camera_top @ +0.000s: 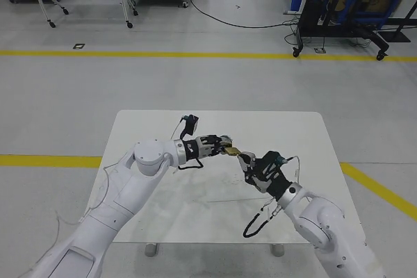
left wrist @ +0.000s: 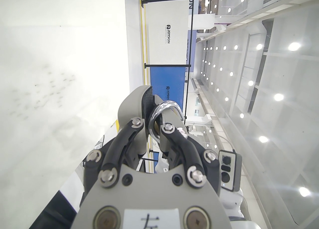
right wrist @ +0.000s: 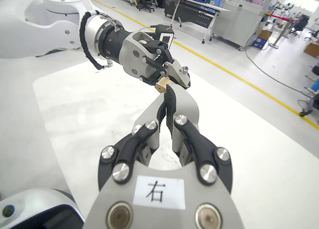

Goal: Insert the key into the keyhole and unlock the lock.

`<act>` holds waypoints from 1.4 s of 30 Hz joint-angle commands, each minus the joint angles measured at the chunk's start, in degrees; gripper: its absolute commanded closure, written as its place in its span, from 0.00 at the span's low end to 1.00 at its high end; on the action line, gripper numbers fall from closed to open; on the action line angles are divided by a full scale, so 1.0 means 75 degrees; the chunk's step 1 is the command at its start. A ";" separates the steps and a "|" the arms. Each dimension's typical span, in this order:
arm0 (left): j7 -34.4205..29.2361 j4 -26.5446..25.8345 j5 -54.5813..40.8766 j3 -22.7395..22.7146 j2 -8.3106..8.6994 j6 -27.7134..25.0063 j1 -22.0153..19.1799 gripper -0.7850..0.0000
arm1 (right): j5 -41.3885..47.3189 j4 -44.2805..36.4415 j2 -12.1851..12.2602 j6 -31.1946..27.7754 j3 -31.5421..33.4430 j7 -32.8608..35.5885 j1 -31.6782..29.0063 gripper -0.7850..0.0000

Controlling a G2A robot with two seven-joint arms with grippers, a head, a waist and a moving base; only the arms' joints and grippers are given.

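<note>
Holding the padlock off the bench, keyhole end offered to the other arm.
The brass padlock (right wrist: 163,86) is gripped by the closed fingers of the left gripper (camera_top: 224,143) above the middle of the bench (camera_top: 146,132). Its steel shackle (left wrist: 163,108) is turned back toward that wrist, so the body's far end is presented outward. The right gripper (right wrist: 169,95) is set tip-on to the brass corner, touching or just beside it, with its fingers pressed shut. The key cannot be made out between them and is judged to be pinched there. The keyhole is hidden. Insertion cannot be confirmed, and fine alignment is judged necessary before any turn.
</note>
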 commanded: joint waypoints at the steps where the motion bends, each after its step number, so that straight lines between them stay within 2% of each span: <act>1: 0.0044 -0.0028 0.0016 -0.0042 0.0003 -0.0037 0.0031 1.00 | 0.0367 0.0077 0.0013 -0.0202 0.0147 0.0023 0.0016 1.00; 4: 0.0085 -0.0063 0.0032 -0.0103 0.0006 -0.0074 0.0081 1.00 | 0.0605 0.0127 0.0037 -0.0438 0.0302 0.0148 0.0038 1.00; 7: 0.0106 -0.0101 0.0050 -0.0144 0.0006 -0.0087 0.0120 1.00 | 0.0585 0.0111 0.0063 -0.0582 0.0382 0.0481 0.0097 0.71; 8: 0.0120 -0.0107 0.0057 -0.0157 0.0005 -0.0088 0.0129 1.00 | 0.0530 0.0067 0.0067 -0.0544 0.0388 0.0578 0.0112 0.65; 13: 0.0248 -0.0138 0.0263 -0.0165 0.0002 0.0094 0.0141 1.00 | 0.0470 -0.0165 0.0087 -0.0530 0.0475 0.0717 0.0055 0.61; 16: 0.0343 -0.0200 0.0640 -0.0042 -0.0007 0.0325 0.0104 1.00 | 0.0516 -0.0459 0.0126 -0.0578 0.0847 0.0609 -0.0195 0.58; 17: 0.0374 -0.0226 0.0769 0.0012 -0.0013 0.0392 0.0092 1.00 | 0.0553 -0.0568 0.0146 -0.0684 0.1025 0.0550 -0.0316 0.53; 18: 0.0397 -0.0252 0.0915 0.0080 -0.0020 0.0465 0.0083 1.00 | 0.0600 -0.0674 0.0169 -0.0804 0.1232 0.0524 -0.0455 0.35; 19: 0.0364 -0.0267 0.1075 0.0170 -0.0028 0.0581 0.0060 1.00 | 0.0621 -0.0824 0.0193 -0.0942 0.1444 0.0512 -0.0610 0.00; 21: 0.0280 -0.0257 0.1369 0.0349 -0.0051 0.0849 -0.0023 1.00 | 0.0678 -0.1100 0.0244 -0.1315 0.1920 0.0451 -0.0924 0.00; 25: -0.0739 -0.0040 0.2146 0.1127 -0.0155 0.1971 -0.0504 1.00 | 0.1008 -0.1490 0.0311 -0.1858 0.2885 0.0299 -0.1625 0.00; 29: -0.1174 0.0207 0.2725 0.1905 -0.0389 0.2971 -0.1055 1.00 | 0.1035 -0.1522 0.0315 -0.1888 0.2957 0.0289 -0.1681 0.00; 32: -0.1076 0.0504 0.2837 0.2266 -0.0593 0.3617 -0.1352 1.00 | 0.1035 -0.1522 0.0315 -0.1888 0.2957 0.0289 -0.1681 0.00; 36: -0.0983 0.0861 0.2662 0.2436 -0.0800 0.3899 -0.1597 1.00 | 0.1035 -0.1522 0.0315 -0.1888 0.2957 0.0289 -0.1681 0.00; 38: -0.0920 0.0972 0.2691 0.2527 -0.0872 0.3967 -0.1663 0.75 | 0.1035 -0.1522 0.0315 -0.1888 0.2957 0.0289 -0.1681 0.00; 39: -0.0897 0.1018 0.2687 0.2554 -0.0902 0.3973 -0.1684 0.69 | 0.1035 -0.1522 0.0315 -0.1888 0.2957 0.0289 -0.1681 0.00; 40: -0.0887 0.1071 0.2674 0.2569 -0.0927 0.3973 -0.1700 0.58 | 0.1035 -0.1522 0.0315 -0.1888 0.2957 0.0289 -0.1681 0.00; 41: -0.0890 0.1121 0.2667 0.2575 -0.0946 0.3962 -0.1720 0.44 | 0.1035 -0.1522 0.0315 -0.1888 0.2957 0.0289 -0.1681 0.00; 42: -0.0909 0.1175 0.2664 0.2573 -0.0958 0.3955 -0.1742 0.23 | 0.1035 -0.1522 0.0315 -0.1888 0.2957 0.0289 -0.1681 0.00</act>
